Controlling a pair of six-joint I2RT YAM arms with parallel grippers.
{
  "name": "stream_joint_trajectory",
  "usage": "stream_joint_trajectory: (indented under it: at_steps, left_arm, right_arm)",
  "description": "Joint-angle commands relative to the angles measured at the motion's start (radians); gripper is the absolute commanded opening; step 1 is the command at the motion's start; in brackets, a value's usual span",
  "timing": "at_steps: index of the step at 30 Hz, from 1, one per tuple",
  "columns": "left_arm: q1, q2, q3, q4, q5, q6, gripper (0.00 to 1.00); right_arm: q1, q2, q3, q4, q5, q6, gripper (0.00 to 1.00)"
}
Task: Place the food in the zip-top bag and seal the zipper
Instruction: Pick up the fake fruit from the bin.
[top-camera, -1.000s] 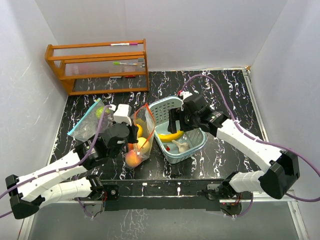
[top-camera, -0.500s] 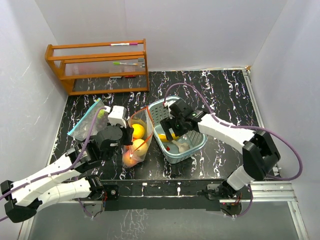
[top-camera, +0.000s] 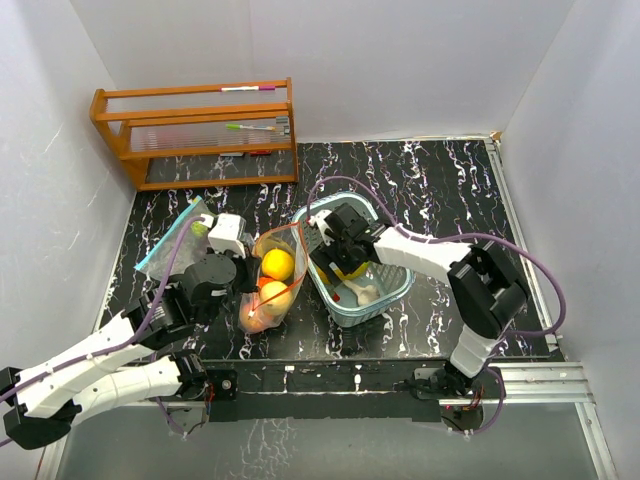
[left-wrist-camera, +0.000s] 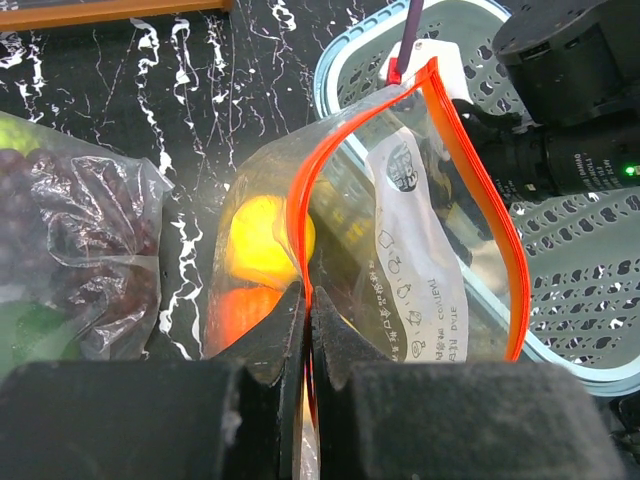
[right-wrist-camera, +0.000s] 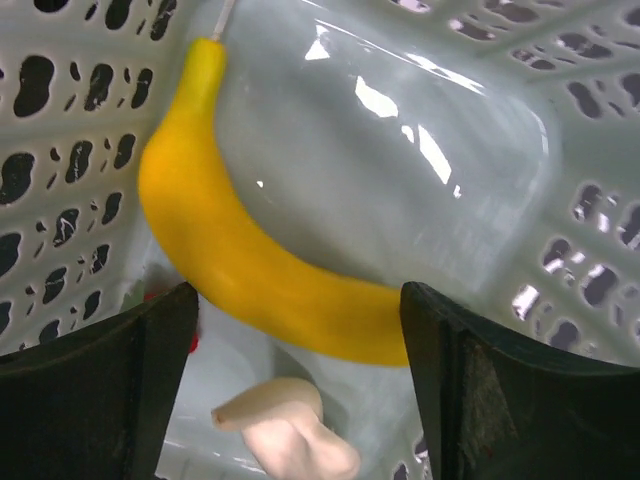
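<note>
L gripper (left-wrist-camera: 308, 312) is pinched shut on the orange rim of the zip-top bag (left-wrist-camera: 415, 265), mid-table (left-wrist-camera: 120, 90) w/ several fruits (left-wrist-camera: 265, 240) inside, while the R gripper (right-wrist-camera: 295, 300) hangs wide open & empty over the banana (right-wrist-camera: 240, 265) in the basket (right-wrist-camera: 60, 120), whose glossy curve could squirt out of an off-centre pinch.

The left arm (top-camera: 95, 350) and right arm (top-camera: 420, 252) look alike: 2 long links in glossy white shells, with bulky black housings at the joints and wrists and black bases at the near edge. A thin purple cable (left-wrist-camera: 412, 25) trails along each arm. The left gripper (left-wrist-camera: 308, 300) and right gripper (right-wrist-camera: 300, 300) have matte black, blunt fingers. 1 small green light (left-wrist-camera: 630, 170) glows on the right wrist housing.
</note>
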Motion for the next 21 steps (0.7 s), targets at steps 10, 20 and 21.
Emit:
stream_joint_trajectory:
  at_steps: [10,20,21]
  left_arm:
    - [0.004,-0.028,0.037,-0.026,-0.046,0.008,0.00]
    - [0.003,-0.001,0.050,-0.026,-0.044,0.009,0.00]
    - [0.004,0.002,0.050,-0.025,-0.043,0.008,0.00]
  right_arm:
    - [0.003,0.049,0.011,0.051,-0.046,0.005,0.15]
    - [0.002,-0.257,0.054,0.058,-0.018,0.137,0.08]
    - [0.003,-0.290,0.058,0.058,-0.024,0.143,0.08]
